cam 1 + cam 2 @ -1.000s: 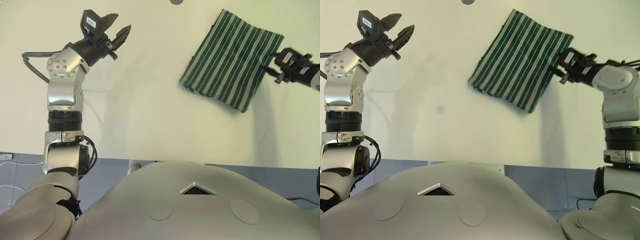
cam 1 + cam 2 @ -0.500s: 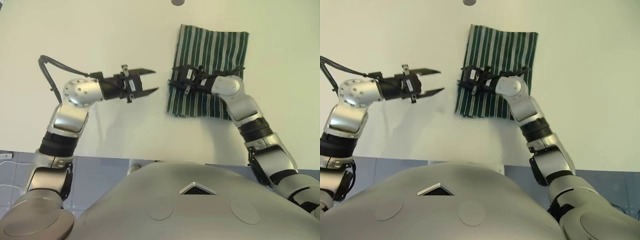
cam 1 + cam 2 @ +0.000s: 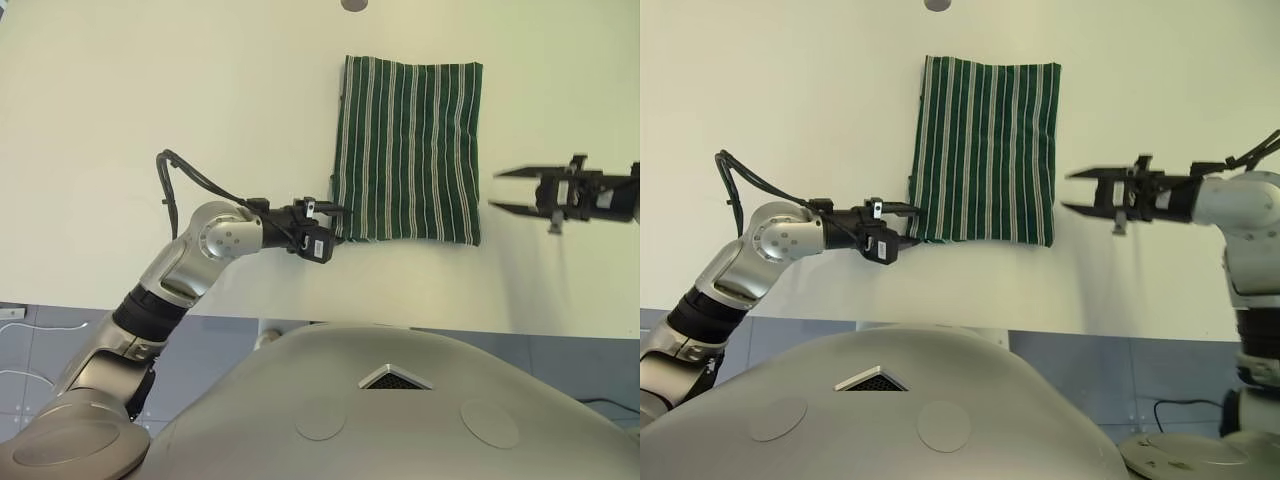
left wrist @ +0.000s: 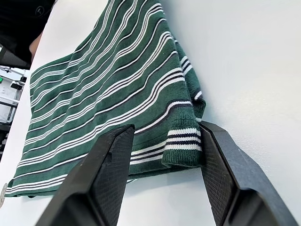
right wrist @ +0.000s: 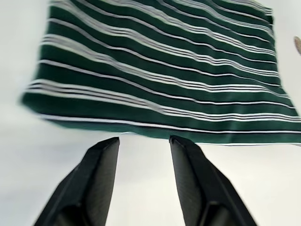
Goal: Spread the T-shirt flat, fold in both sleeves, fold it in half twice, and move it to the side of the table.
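Your left claw point(image 3: 338, 224) is low on the table point(image 3: 150, 100), fingers point(image 4: 108, 179) parted wide. The hem corner of the folded T-shirt point(image 3: 410, 150) sits between them. One finger is touching or just beside the cuff edge, and the other is over the striped cloth. You have no closed grip on it.

From that claw, the green-and-white striped shirt stretches ahead as a flat rectangle, stripes running across in front of the tips.

Your right claw point(image 3: 497, 190) is on the shirt's opposite side, pointing at its long edge. Its fingers point(image 5: 96, 183) are spread and hold nothing. The shirt's edge is near, just ahead of these tips, with bare table between them.
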